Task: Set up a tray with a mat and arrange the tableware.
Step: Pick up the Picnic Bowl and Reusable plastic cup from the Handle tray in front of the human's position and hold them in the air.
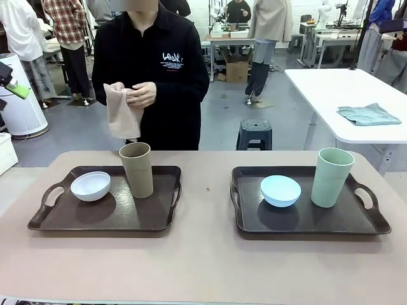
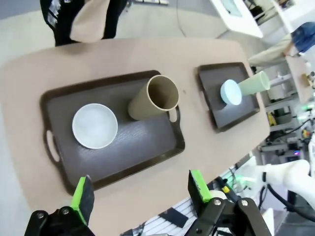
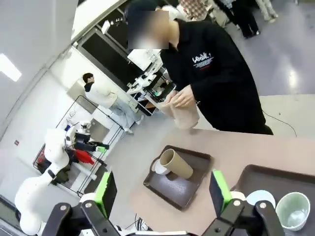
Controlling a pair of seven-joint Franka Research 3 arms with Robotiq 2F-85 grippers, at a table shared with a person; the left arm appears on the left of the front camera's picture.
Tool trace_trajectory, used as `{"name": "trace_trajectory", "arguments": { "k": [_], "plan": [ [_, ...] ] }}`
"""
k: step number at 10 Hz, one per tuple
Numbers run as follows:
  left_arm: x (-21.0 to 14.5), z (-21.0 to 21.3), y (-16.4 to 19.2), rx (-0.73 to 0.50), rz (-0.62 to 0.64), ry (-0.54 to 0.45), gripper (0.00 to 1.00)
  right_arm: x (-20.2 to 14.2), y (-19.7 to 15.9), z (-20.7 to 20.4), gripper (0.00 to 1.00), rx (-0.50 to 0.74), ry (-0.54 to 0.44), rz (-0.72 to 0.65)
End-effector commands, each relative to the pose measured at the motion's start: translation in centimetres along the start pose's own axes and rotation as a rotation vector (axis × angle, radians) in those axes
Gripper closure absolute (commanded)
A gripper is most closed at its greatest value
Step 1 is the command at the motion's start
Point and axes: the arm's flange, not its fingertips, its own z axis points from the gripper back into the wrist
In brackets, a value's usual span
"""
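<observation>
While the left gripper (image 2: 139, 189) hangs with jaws wide apart and empty, a dark tray (image 2: 147, 145) at frame left carries the white bowl (image 2: 95, 125) and tan-brown cup (image 2: 152, 98). The right gripper (image 3: 162, 191), likewise spread and empty, hovers over the bench (image 1: 203, 267). Right of centre, a second tray (image 1: 299, 220) holds the light blue bowl (image 1: 280, 190) and pale green cup (image 1: 332, 176). Cups look light, stiff, smooth: pinch one wall at the rim. The person (image 1: 162, 82) holds a limp beige cloth (image 1: 121, 115) at upper left.

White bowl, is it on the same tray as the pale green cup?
No, the white bowl sits on the left tray, the pale green cup on the right tray.
</observation>
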Motion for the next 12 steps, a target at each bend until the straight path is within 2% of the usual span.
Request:
{"name": "trace_trajectory", "arguments": {
  "k": [1,2,3,4,5,7,8,9,11,12],
  "plan": [
    [0.3,0.1,-0.7,0.027,-0.019,0.004,0.00,-0.1,2.0,-0.7,0.00,-0.134,0.229,0.158],
    [1.6,-1.1,-2.0,0.112,-0.031,0.077,0.00,-0.2,3.8,-2.9,0.00,-0.175,0.462,0.376],
    [3.1,-2.8,-3.4,0.132,-0.012,0.162,0.00,-1.0,4.8,-7.4,0.00,-0.144,0.723,0.536],
    [4.4,-4.5,-4.7,0.176,-0.034,0.280,0.00,-1.5,4.4,-12.4,0.00,-0.176,0.889,0.670],
    [5.6,-6.9,-5.1,0.288,-0.008,0.312,0.00,-2.6,3.5,-18.1,0.00,-0.180,0.944,0.737],
    [6.8,-11.2,-3.5,0.398,0.050,0.381,0.00,-6.8,0.7,-25.9,0.00,0.045,1.038,0.744],
    [6.6,-12.2,-2.5,0.397,0.092,0.388,0.00,-8.8,-0.1,-27.6,0.00,0.170,0.991,0.728],
    [5.5,-11.0,-4.7,0.345,0.014,0.335,0.00,-9.1,3.9,-24.6,0.00,-0.056,0.941,0.592],
    [5.5,-11.0,-4.7,0.345,0.014,0.335,0.00,-9.1,3.9,-24.6,0.00,-0.056,0.941,0.592],
    [6.0,-12.5,-3.6,0.375,0.042,0.366,0.00,-10.2,1.6,-27.9,0.00,0.025,0.985,0.643]
  ]
}}
